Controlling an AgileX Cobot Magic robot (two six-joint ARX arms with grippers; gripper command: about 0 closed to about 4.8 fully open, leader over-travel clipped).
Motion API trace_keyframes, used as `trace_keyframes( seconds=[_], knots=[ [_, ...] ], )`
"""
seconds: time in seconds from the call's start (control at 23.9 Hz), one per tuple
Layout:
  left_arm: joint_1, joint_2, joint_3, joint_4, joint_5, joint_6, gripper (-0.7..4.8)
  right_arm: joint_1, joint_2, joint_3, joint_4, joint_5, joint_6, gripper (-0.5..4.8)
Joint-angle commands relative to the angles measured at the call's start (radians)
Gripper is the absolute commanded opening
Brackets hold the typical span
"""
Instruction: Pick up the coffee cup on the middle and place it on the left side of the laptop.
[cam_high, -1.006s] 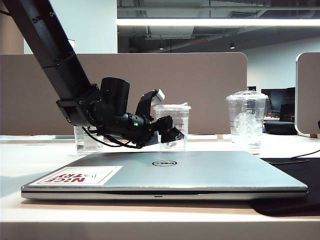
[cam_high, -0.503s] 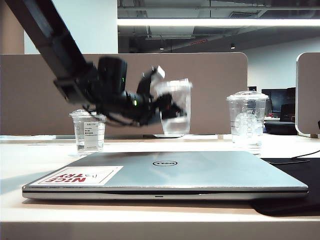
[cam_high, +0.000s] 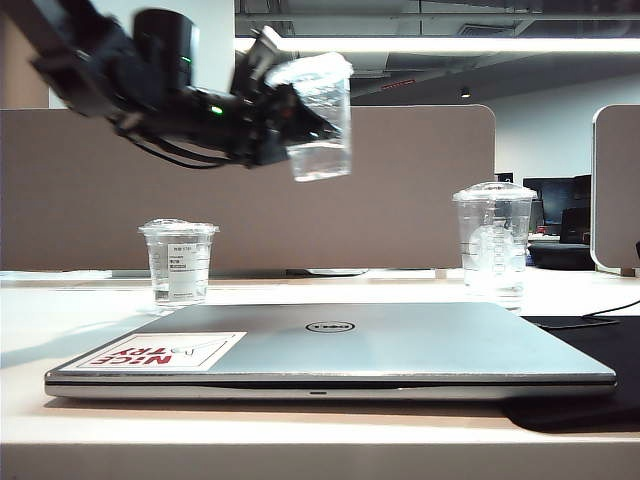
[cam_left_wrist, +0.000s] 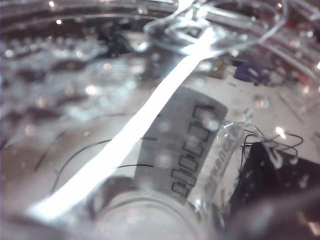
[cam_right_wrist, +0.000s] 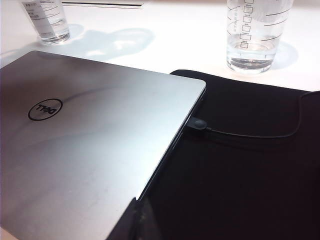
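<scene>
Lying closed nearest the camera, the laptop (cam_high: 330, 345) has no cup at its left. Above and behind it, the left gripper (cam_high: 290, 115) clamps the coffee cup (cam_high: 318, 115) aloft; placement remains. Right gripper: out of view.

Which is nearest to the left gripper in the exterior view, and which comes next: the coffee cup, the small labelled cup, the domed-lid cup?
1. Coffee cup: held in the left gripper, up in the air.
2. Small labelled cup: on the table, below it, left.
3. Domed-lid cup: on the table, far right.
</scene>
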Motion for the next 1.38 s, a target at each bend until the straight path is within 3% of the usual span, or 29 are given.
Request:
trace_keyframes(
  seconds=[0.04, 0.29, 0.46, 0.59, 0.71, 1.01, 1.38],
  knots=[
    [0.032, -0.126, -0.137, 0.016, -0.014, 0.051, 3.22, -0.001, 0.000, -0.004, 0.018, -0.001, -0.001, -0.05],
    [0.129, -0.460, -0.508, 0.027, -0.129, 0.096, 3.21, -0.001, 0.000, -0.004, 0.018, -0.001, -0.001, -0.05],
    [0.196, -0.576, -0.658, 0.058, -0.155, 0.091, 3.21, -0.001, 0.000, -0.004, 0.018, -0.001, -0.001, -0.05],
    [0.289, -0.642, -0.845, 0.172, -0.155, 0.046, 3.21, -0.001, 0.000, -0.004, 0.017, -0.001, -0.001, -0.05],
    [0.331, -0.632, -0.950, 0.296, -0.184, 0.002, 3.20, -0.001, 0.000, -0.004, 0.018, -0.001, -0.001, -0.05],
    [0.340, -0.472, -1.079, 0.454, -0.212, 0.000, 3.17, 0.000, 0.000, -0.004, 0.017, -0.001, -0.001, -0.05],
    [0.340, -0.155, -1.075, 0.761, -0.211, -0.033, 3.17, -0.001, 0.000, -0.004, 0.018, -0.001, -0.001, -0.05]
  ],
)
